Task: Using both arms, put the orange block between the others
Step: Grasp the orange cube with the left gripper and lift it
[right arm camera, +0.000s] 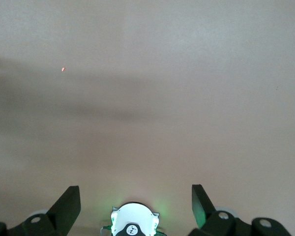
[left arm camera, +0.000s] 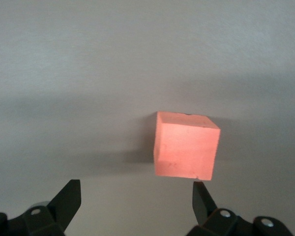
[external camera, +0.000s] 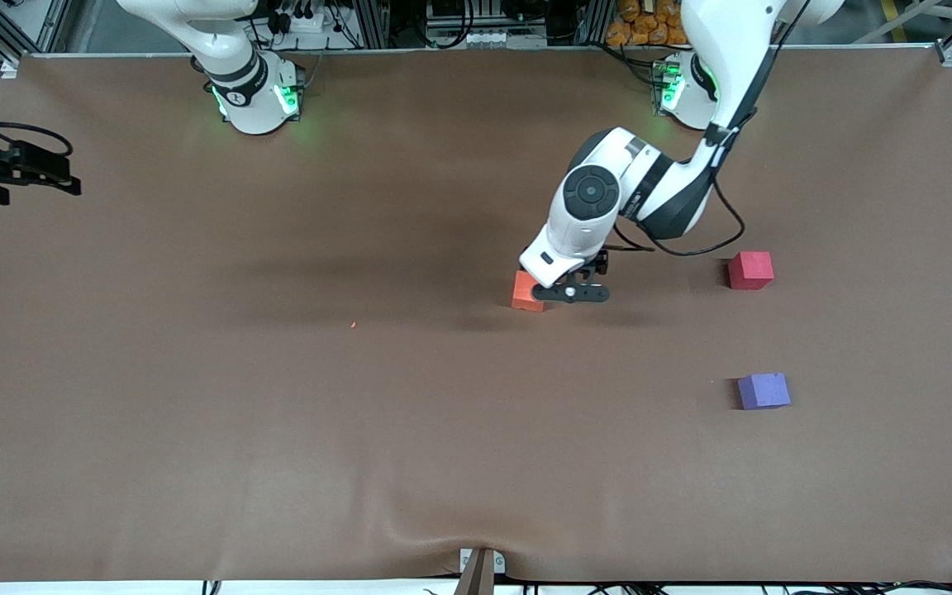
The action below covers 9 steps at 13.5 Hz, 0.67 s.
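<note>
The orange block (external camera: 527,292) (left arm camera: 187,145) lies on the brown table near its middle. My left gripper (external camera: 577,291) (left arm camera: 136,189) hangs open just beside and above it, with nothing between its fingers. The block sits just past one fingertip (left arm camera: 202,196), outside the jaws. The others lie toward the left arm's end: a pinkish-red cube (external camera: 750,270) and, nearer to the front camera, a purple-blue cube (external camera: 763,391). My right gripper (external camera: 38,169) (right arm camera: 136,194) waits high over the table near its own green-lit base (right arm camera: 132,223), open and empty.
A tiny orange crumb (external camera: 353,325) (right arm camera: 62,69) lies on the brown table cover (external camera: 278,413). The left arm's black cable (external camera: 724,223) loops down beside its wrist. A gap of bare cover separates the red and purple cubes.
</note>
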Tool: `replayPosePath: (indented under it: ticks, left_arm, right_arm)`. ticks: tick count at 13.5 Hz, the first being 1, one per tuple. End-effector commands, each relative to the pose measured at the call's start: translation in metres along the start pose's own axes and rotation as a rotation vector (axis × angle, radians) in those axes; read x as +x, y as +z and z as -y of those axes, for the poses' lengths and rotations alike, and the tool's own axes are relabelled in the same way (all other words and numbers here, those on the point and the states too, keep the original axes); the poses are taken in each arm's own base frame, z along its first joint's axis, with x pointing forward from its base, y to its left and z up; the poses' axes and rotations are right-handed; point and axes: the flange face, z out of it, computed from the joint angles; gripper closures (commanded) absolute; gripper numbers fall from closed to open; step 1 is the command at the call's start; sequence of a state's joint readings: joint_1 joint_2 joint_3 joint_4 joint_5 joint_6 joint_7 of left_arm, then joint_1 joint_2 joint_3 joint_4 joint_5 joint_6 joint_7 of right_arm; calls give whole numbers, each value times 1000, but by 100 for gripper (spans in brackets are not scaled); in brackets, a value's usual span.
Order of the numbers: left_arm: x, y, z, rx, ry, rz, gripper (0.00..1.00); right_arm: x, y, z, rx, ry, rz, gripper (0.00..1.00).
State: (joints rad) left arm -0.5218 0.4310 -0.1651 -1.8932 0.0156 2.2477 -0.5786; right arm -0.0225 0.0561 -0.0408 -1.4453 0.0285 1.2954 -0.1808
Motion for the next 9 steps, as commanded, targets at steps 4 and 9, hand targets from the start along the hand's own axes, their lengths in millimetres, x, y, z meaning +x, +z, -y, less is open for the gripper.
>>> replayPosePath:
  ticks: [4,9]
  left_arm:
    - [7,27,-15,-35,81,-31,0]
    - [15,42,-33,-50,72,-21,0]
  right_arm:
    - [-5,-1,0,-21,-15,-6,0]
    - [0,-7,-5,-33,-14,-66,0]
